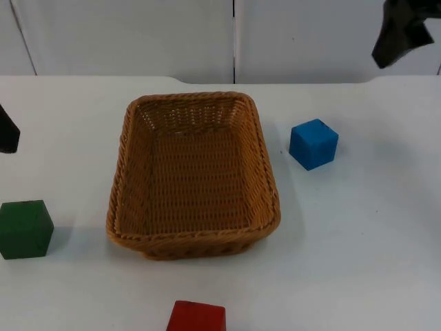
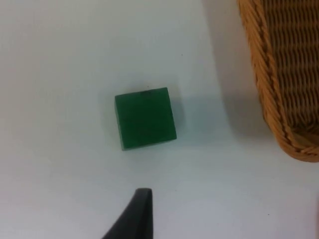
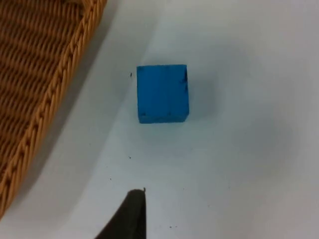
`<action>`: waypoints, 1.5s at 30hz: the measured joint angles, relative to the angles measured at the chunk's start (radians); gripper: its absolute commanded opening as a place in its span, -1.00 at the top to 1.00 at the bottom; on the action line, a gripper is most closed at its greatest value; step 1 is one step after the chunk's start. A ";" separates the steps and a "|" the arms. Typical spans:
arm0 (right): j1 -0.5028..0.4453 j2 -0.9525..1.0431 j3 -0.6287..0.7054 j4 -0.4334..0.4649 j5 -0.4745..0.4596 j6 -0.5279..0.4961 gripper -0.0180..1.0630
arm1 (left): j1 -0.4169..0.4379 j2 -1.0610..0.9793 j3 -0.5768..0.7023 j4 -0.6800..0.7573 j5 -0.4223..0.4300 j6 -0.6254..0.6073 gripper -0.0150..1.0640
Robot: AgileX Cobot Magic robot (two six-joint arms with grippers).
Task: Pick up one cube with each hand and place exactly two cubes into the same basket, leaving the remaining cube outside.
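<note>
The basket [image 1: 131, 172] is woven tan wicker, ribbed and rough. The green cube [image 1: 25, 229], blue cube [image 1: 313, 143] and red cube [image 1: 197, 316] look matt and painted; the tabletop [image 1: 358, 241] is smooth white.

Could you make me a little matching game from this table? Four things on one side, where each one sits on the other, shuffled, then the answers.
Things:
1. green cube
2. blue cube
3. red cube
4. basket

Places:
A. at the near edge of the table, in front of the basket
B. in the middle of the white table, with nothing inside it
C. on the basket's right-arm side
D. on the basket's left-arm side

Pairs: 1-D, 2-C, 3-A, 4-B
</note>
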 measured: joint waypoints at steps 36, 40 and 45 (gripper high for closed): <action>0.005 0.386 -0.087 0.178 -0.265 -0.266 -0.98 | 0.000 0.452 0.000 -0.010 -0.325 0.028 -0.97; 0.021 0.427 -0.141 0.178 -0.269 -0.268 -0.98 | 0.000 0.486 0.000 -0.010 -0.366 0.030 -0.97; 0.037 0.488 -0.198 0.178 -0.269 -0.270 -0.98 | 0.000 0.530 0.000 -0.002 -0.403 0.030 -0.97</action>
